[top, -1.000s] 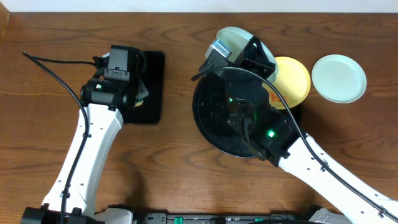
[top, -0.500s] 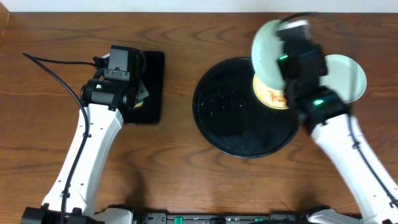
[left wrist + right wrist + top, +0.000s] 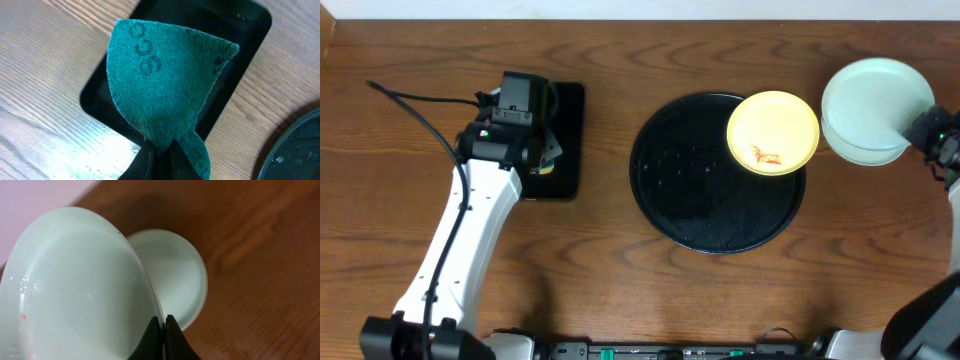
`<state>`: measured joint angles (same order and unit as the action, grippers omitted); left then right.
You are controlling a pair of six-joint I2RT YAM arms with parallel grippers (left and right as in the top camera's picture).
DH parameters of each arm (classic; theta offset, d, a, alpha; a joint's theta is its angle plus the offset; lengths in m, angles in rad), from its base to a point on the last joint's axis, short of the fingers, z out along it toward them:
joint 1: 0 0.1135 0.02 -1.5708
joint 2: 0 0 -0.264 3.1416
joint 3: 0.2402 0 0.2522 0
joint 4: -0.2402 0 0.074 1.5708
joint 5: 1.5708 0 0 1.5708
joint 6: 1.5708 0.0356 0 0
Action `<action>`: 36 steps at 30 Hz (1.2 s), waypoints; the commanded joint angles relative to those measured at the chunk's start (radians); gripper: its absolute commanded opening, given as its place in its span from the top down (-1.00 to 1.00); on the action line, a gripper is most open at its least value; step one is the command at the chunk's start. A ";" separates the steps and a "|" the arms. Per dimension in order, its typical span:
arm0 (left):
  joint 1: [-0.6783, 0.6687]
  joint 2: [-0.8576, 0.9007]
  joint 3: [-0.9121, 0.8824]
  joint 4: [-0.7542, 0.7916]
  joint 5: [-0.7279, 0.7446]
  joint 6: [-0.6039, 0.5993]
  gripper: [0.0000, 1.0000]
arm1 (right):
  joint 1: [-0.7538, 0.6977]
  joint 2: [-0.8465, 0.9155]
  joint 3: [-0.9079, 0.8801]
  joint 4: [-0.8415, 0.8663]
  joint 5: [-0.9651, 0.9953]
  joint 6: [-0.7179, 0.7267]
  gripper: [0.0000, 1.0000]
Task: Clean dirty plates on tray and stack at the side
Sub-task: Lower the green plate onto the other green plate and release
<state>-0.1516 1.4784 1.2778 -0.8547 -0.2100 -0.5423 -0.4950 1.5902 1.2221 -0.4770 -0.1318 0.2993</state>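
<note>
A pale yellow plate [image 3: 773,132] with a red-orange smear lies on the right part of the large round black tray [image 3: 700,200]. My right gripper [image 3: 163,325] is shut on the rim of a mint-blue plate [image 3: 75,290] and holds it tilted above a second mint-blue plate [image 3: 180,275] lying on the table right of the tray; in the overhead view the held plate [image 3: 877,92] covers most of the lower one [image 3: 865,152]. My left gripper [image 3: 159,152] is shut on a green scouring pad [image 3: 165,80] above the small rectangular black tray [image 3: 235,45].
The small rectangular black tray [image 3: 567,140] lies left of the round tray, under my left wrist [image 3: 510,125]. A cable [image 3: 415,110] runs across the table at far left. Brown wooden table top [image 3: 620,290] all round.
My right arm has swung from over the tray to the far right edge, carrying the mint-blue plate over the one on the table. The yellow plate is uncovered. The left arm barely moved.
</note>
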 commanded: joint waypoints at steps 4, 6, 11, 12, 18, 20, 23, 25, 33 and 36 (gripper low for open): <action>0.005 0.026 -0.004 0.003 0.019 0.019 0.85 | -0.024 0.128 0.006 0.096 0.038 0.069 0.98; 0.005 0.026 -0.004 0.003 0.020 0.035 0.85 | -0.030 0.159 0.006 0.131 0.098 0.090 0.97; 0.005 0.026 -0.004 0.005 0.020 0.044 0.85 | -0.042 0.215 0.006 0.188 0.127 0.133 0.98; 0.005 0.026 -0.004 0.006 0.020 0.044 0.85 | -0.040 0.230 0.006 0.193 0.127 0.141 0.97; 0.005 0.026 -0.004 0.006 0.020 0.044 0.85 | -0.038 0.304 0.006 0.198 0.094 0.164 0.20; 0.005 0.026 -0.004 0.007 0.020 0.044 0.85 | -0.034 0.313 0.006 0.198 0.060 0.161 -0.40; 0.005 0.026 -0.004 0.007 0.020 0.044 0.85 | -0.026 0.301 0.006 0.205 -0.035 0.105 -0.59; 0.005 0.026 -0.004 0.006 0.020 0.044 0.85 | -0.019 0.281 0.006 0.208 -0.083 0.095 -0.47; 0.005 0.026 -0.004 0.006 0.020 0.044 0.85 | 0.107 0.123 0.007 0.211 -0.196 -0.055 -0.52; 0.005 0.026 -0.004 0.006 0.020 0.044 0.85 | 0.190 0.104 0.007 0.216 -0.248 -0.222 -0.52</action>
<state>-0.1516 1.5059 1.2774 -0.8490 -0.1852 -0.5159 -0.3687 1.7191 1.2228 -0.2615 -0.2981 0.2550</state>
